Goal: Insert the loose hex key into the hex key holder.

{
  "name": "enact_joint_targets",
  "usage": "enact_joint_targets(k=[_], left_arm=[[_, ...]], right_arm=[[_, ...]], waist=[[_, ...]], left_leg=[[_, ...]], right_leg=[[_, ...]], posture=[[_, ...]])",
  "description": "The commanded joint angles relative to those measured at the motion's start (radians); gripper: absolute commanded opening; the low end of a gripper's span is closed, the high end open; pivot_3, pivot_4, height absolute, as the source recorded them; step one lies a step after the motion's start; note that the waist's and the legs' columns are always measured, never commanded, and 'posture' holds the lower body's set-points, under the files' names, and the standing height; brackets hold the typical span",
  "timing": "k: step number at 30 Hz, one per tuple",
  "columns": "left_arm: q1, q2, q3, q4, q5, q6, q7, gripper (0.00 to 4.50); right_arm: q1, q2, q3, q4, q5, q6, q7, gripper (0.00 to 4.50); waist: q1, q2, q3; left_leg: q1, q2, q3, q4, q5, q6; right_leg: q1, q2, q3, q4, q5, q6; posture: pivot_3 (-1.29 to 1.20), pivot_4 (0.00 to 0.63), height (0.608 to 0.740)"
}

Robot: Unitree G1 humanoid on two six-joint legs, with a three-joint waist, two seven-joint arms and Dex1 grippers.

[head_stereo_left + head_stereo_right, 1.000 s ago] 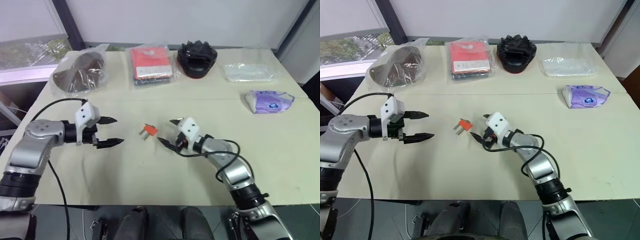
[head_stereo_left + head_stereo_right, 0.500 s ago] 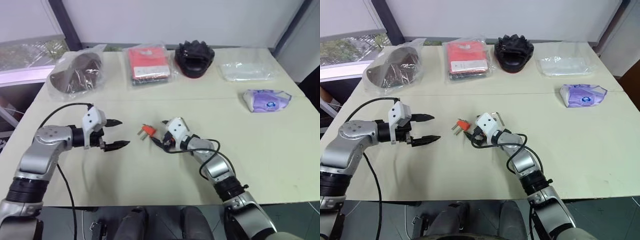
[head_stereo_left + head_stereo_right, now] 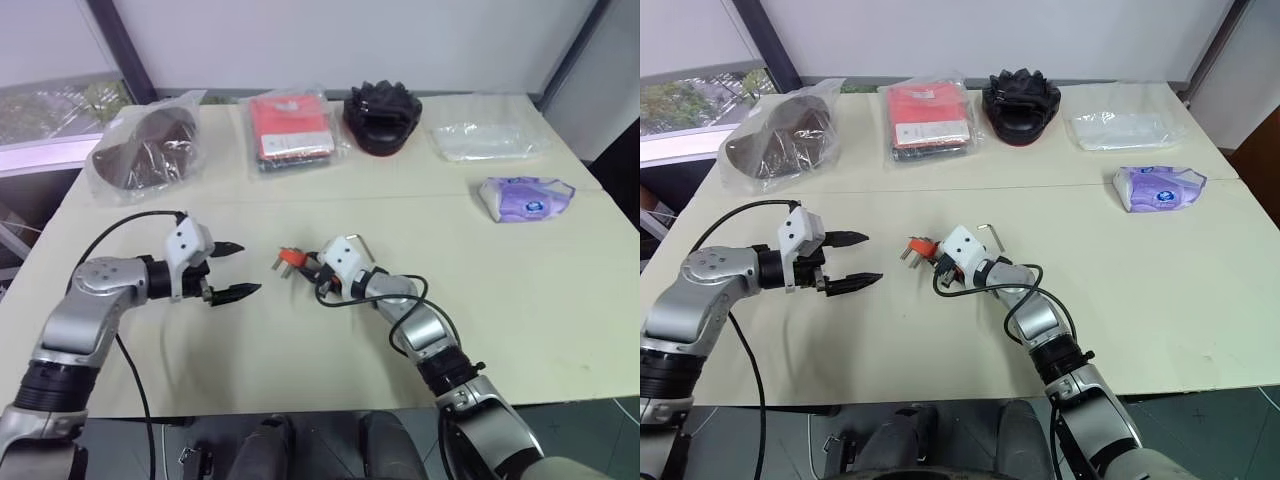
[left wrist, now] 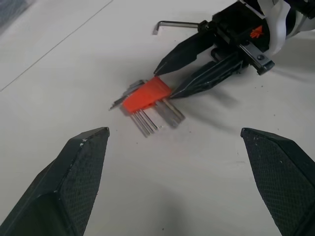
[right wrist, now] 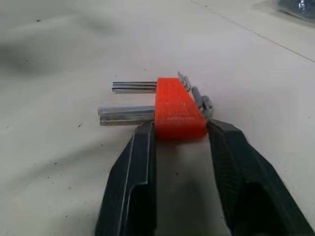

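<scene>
right gripper (image 5: 179, 135) pinching hex key holder (image 5: 178, 108) at its near end, mid-table | loose hex key (image 3: 989, 231) lying just behind right wrist, nearer right arm | left gripper (image 3: 236, 270) hanging spread, facing holder

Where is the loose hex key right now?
The loose hex key lies flat on the table just behind the right gripper, apart from the hex key holder that gripper is closing around.
</scene>
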Motion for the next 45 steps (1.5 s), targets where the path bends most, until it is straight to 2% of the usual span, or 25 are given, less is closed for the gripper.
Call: enact_joint_targets(k=[1,4,7,11,13,15,22,29,45], left_arm=[[-0.003,0.002,0.018,-0.02,-0.002,-0.018,0.002,4.5],[-0.003,0.0,0.019,-0.009,0.0,-0.027,0.001,4.5],[-0.022,-0.005,0.023,0.024,-0.003,-0.033,-0.001,4.5],[-0.093,-0.017,0.026,0.12,-0.013,-0.042,-0.024,4.5],[-0.152,-0.03,0.019,0.186,-0.013,-0.046,-0.049,4.5],[-0.213,-0.046,0.014,0.24,-0.023,-0.038,-0.074,4.5],[-0.464,-0.146,0.013,0.434,-0.104,0.075,-0.192,4.5],[-0.563,-0.215,0.0,0.531,-0.088,0.062,-0.249,4.5],[-0.644,-0.282,0.019,0.643,-0.093,0.07,-0.291,4.5]], right_arm=[[0.006,-0.002,0.018,0.006,-0.011,0.031,0.021,0.95],[0.009,-0.039,0.013,-0.063,-0.007,0.015,0.053,0.95],[-0.011,-0.102,0.017,-0.133,-0.04,-0.105,0.074,0.95],[-0.103,-0.219,0.03,-0.156,-0.146,-0.373,0.071,0.95],[-0.175,-0.311,0.068,-0.126,-0.271,-0.593,0.042,0.95],[-0.24,-0.37,0.086,-0.081,-0.353,-0.737,0.004,0.95],[-0.427,-0.442,0.073,0.087,-0.554,-1.053,-0.219,0.95],[-0.478,-0.442,0.076,0.199,-0.584,-1.105,-0.286,0.95],[-0.454,-0.378,0.052,0.179,-0.533,-1.015,-0.321,0.95]], waist=[[0.0,0.0,0.0],[0.002,0.0,0.0],[0.004,0.001,0.0],[0.003,0.0,0.001],[0.003,0.0,0.001],[0.003,0.0,0.001],[0.001,-0.003,0.002],[-0.018,-0.003,0.002],[-0.024,-0.003,0.002]], left_leg=[[0.0,0.0,0.0,0.0,0.0,0.0],[0.0,0.0,0.0,0.0,0.0,0.0],[0.0,-0.001,0.0,0.0,0.0,0.0],[-0.001,-0.001,0.0,0.0,0.0,0.0],[-0.001,-0.001,0.0,0.001,0.0,0.0],[-0.001,-0.002,0.001,0.001,0.001,-0.001],[-0.002,-0.002,0.001,0.002,0.002,-0.004],[-0.002,-0.002,0.001,0.001,0.002,-0.004],[-0.002,-0.003,0.0,0.002,0.002,-0.004]], right_leg=[[0.0,0.0,0.0,0.0,0.0,0.0],[0.0,0.0,0.0,0.0,0.0,0.0],[0.0,-0.001,0.0,0.0,0.0,0.0],[0.0,-0.001,0.0,0.0,0.0,0.0],[-0.001,-0.001,0.0,0.0,0.0,0.0],[0.0,-0.001,0.0,0.0,0.0,0.0],[-0.001,-0.001,0.0,-0.001,0.0,0.001],[-0.001,-0.001,0.0,-0.001,0.0,0.001],[-0.001,-0.001,0.0,0.0,0.0,0.001]], posture=[[0.0,0.15,0.74],[0.0,0.15,0.74],[0.0,0.15,0.74],[0.0,0.15,0.74],[0.0,0.15,0.74],[0.0,0.15,0.74],[0.0,0.15,0.74],[0.0,0.15,0.74],[0.0,0.15,0.74]])
